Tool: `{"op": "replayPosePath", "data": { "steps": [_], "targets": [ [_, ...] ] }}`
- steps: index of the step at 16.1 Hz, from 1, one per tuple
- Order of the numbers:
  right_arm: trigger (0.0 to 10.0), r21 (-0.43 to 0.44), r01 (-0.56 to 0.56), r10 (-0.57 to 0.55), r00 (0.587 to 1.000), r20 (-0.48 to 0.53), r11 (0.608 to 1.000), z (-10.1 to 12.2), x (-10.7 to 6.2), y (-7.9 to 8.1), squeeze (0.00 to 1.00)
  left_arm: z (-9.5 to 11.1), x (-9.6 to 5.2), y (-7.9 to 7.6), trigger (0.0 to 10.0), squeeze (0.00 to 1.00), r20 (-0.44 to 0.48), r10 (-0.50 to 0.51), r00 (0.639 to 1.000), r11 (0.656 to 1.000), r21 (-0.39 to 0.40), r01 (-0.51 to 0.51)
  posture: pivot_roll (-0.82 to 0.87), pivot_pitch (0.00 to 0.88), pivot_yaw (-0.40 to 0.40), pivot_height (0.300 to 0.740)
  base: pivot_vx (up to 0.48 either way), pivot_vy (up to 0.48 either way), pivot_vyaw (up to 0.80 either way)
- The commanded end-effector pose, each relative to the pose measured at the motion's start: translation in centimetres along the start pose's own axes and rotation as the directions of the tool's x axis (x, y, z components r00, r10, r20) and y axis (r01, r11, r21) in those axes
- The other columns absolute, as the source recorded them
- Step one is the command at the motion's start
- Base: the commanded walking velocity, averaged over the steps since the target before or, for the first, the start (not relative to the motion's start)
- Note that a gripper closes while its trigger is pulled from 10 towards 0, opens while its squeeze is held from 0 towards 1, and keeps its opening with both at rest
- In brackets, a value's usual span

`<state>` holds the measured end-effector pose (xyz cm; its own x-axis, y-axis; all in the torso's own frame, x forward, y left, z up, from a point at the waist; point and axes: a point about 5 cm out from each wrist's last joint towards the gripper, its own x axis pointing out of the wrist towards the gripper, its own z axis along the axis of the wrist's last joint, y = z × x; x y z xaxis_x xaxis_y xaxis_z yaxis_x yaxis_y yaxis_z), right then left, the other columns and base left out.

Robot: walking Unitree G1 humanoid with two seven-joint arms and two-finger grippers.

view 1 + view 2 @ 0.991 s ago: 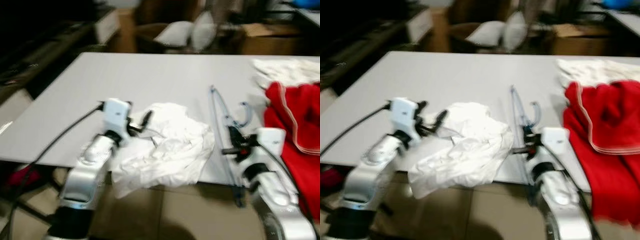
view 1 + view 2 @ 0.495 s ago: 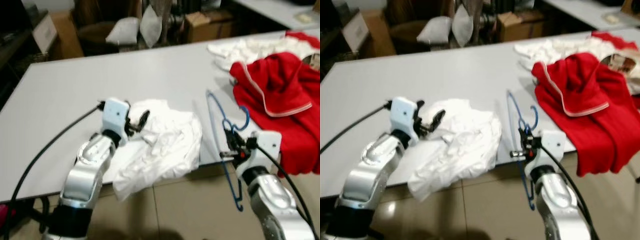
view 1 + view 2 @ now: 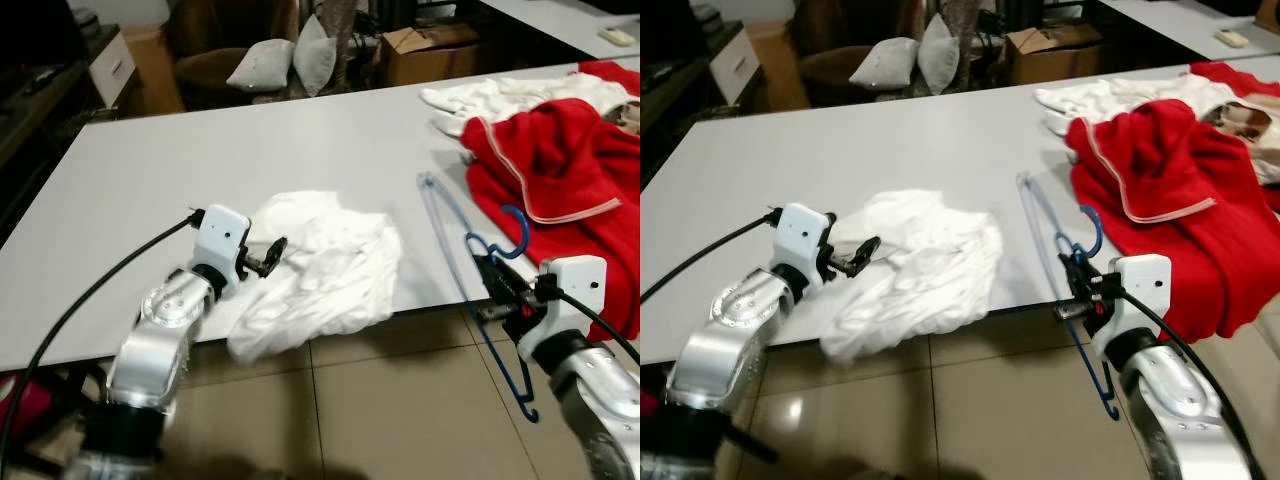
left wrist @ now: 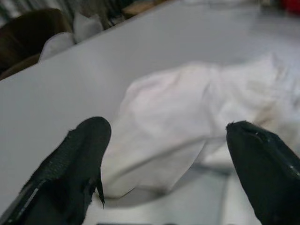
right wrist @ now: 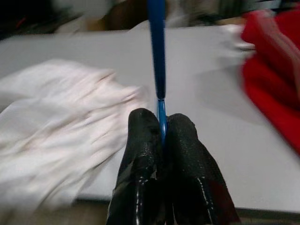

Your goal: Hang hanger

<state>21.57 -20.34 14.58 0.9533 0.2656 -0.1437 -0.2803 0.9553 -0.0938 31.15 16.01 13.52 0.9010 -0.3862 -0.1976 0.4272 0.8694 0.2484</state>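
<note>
- Right gripper (image 3: 1076,285) clamped on the blue hanger (image 3: 478,268), held off the table's near edge, one end over the table (image 3: 150,170), the other hanging toward the floor.
- Left gripper (image 3: 272,254) spread apart, empty, at the white cloth (image 3: 320,265).
- Red garment (image 3: 560,170) farther right.
- Carrying step, seemingly; next calls for fitting the hanger into the white cloth.

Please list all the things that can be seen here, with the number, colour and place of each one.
Table: one, light grey, across the middle.
White garment: one, crumpled at the table's near edge.
Hanger: one, blue, partly over the near edge.
Red garment: one, on the right of the table.
White cloth: one, behind the red garment.
Pillows: two, pale, beyond the table.
Cardboard box: one, brown, beyond the table.
Left hand: open, beside the white garment.
Right hand: shut on the hanger.
</note>
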Motion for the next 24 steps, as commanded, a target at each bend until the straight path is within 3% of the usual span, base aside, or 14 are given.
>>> {"op": "replayPosePath", "data": {
  "steps": [1,6,8,11,12,14,15,24],
  "targets": [
    [10.0,-0.026,-0.104,0.105,0.994,0.008,0.994,0.5,-0.4,0.5,0.00,0.0,0.8,0.9,10.0,0.00,-0.033,-0.047,0.998,0.995,0.083,0.049,0.03,0.006,0.083,0.740,0.000,0.000,0.00],
    [10.0,-0.046,-0.156,0.156,0.988,-0.010,0.987,0.6,-0.8,0.4,0.00,-0.2,3.6,2.1,10.0,0.00,-0.125,-0.105,0.987,0.951,0.277,0.137,0.02,0.000,0.093,0.740,0.000,0.000,0.00],
    [10.0,-0.045,-0.164,0.164,0.986,-0.013,0.985,0.5,-1.1,0.3,0.00,-0.5,4.5,2.0,10.0,0.00,-0.173,-0.159,0.972,0.922,0.326,0.209,0.01,0.000,0.101,0.740,0.000,0.000,0.00],
    [10.0,-0.039,-0.158,0.158,0.987,-0.018,0.987,0.3,-1.2,0.4,0.00,-0.5,5.1,2.2,10.0,0.00,-0.216,-0.165,0.962,0.891,0.385,0.240,0.01,0.000,0.102,0.740,0.000,0.000,0.00],
    [10.0,-0.037,-0.160,0.159,0.987,-0.020,0.986,0.3,-1.2,0.4,0.00,-0.5,5.3,2.3,4.7,0.00,-0.218,-0.158,0.963,0.890,0.391,0.234,0.01,0.000,0.103,0.740,0.000,0.000,0.00],
    [10.0,-0.030,-0.169,0.169,0.985,-0.020,0.985,0.2,-1.1,0.7,0.00,-0.1,6.0,2.3,0.4,0.00,-0.207,-0.139,0.968,0.894,0.395,0.212,0.01,0.000,0.105,0.740,0.000,0.000,0.00],
    [10.0,-0.028,-0.173,0.173,0.985,-0.020,0.984,0.2,-1.0,0.9,0.00,0.0,6.3,2.1,0.0,0.00,-0.204,-0.137,0.969,0.894,0.395,0.210,0.00,0.000,0.106,0.740,0.000,0.000,0.00],
    [10.0,-0.040,-0.202,0.201,0.979,-0.041,0.979,-0.3,-2.0,1.1,0.00,-0.5,7.2,0.9,0.0,0.00,-0.204,-0.118,0.972,0.915,0.357,0.186,-0.03,0.000,0.116,0.740,0.000,0.000,0.00]
  ]
}}
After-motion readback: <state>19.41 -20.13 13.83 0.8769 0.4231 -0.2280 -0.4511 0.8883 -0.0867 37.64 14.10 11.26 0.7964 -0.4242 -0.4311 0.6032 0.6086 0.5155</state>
